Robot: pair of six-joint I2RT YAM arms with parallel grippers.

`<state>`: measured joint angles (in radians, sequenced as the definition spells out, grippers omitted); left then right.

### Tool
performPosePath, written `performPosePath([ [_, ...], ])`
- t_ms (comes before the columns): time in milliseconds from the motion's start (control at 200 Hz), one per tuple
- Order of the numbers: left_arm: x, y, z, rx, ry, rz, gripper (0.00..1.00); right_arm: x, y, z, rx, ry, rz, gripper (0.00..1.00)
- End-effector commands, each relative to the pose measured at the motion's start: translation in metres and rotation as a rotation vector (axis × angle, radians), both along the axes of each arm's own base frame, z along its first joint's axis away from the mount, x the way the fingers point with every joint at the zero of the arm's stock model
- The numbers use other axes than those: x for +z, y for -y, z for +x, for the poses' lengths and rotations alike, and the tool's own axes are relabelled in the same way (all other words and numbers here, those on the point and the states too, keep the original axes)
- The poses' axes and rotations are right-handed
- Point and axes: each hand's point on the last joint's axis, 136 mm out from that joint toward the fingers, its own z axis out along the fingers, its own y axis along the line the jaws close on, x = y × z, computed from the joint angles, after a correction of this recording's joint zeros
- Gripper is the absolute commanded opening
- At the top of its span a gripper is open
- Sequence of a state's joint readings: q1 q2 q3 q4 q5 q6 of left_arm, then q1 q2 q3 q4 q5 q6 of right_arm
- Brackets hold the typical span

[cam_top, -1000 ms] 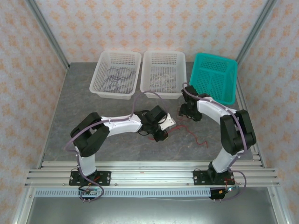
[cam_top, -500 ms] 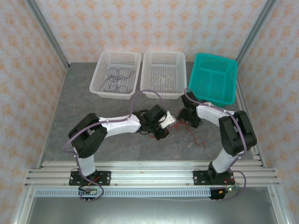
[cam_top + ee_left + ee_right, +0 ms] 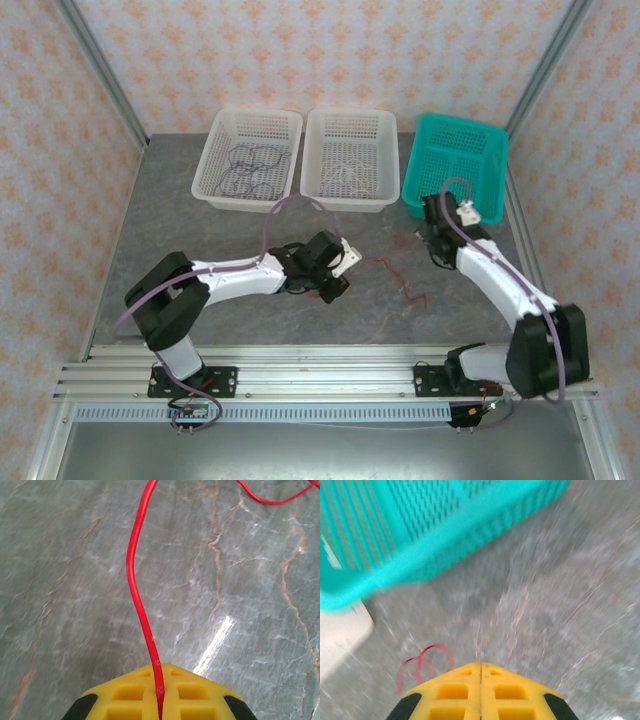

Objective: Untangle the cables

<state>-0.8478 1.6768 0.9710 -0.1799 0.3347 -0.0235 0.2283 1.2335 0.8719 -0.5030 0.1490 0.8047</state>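
Cable (image 3: 129, 565) in left fingers (image 3: 125, 705), right fingers (image 3: 450, 695) withdrawn, closed

A white mesh basket (image 3: 240, 200) and a second white basket (image 3: 345, 202) stand side by side at the far end of the grey marbled surface (image 3: 200, 240); a teal basket (image 3: 458, 124) stands just right of them.

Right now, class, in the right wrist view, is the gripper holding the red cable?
No: the right gripper is shut on nothing; the red cable lies looped on the table beside it.
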Motion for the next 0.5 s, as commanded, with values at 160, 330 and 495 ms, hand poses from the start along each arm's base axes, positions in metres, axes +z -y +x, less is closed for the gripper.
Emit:
performPosePath([
  [160,0.016,-0.031,0.019,0.185,0.028,-0.096,0.00,0.065,0.029,-0.022,-0.037,0.139,-0.030,0.00],
  [330,0.054,-0.020,0.015,0.163,0.005,-0.219,0.00,0.144,0.019,-0.009,0.058,0.280,-0.033,0.00],
  [495,0.111,-0.007,0.015,0.152,0.044,-0.372,0.00,0.207,0.033,0.020,-0.001,0.394,-0.133,0.00],
])
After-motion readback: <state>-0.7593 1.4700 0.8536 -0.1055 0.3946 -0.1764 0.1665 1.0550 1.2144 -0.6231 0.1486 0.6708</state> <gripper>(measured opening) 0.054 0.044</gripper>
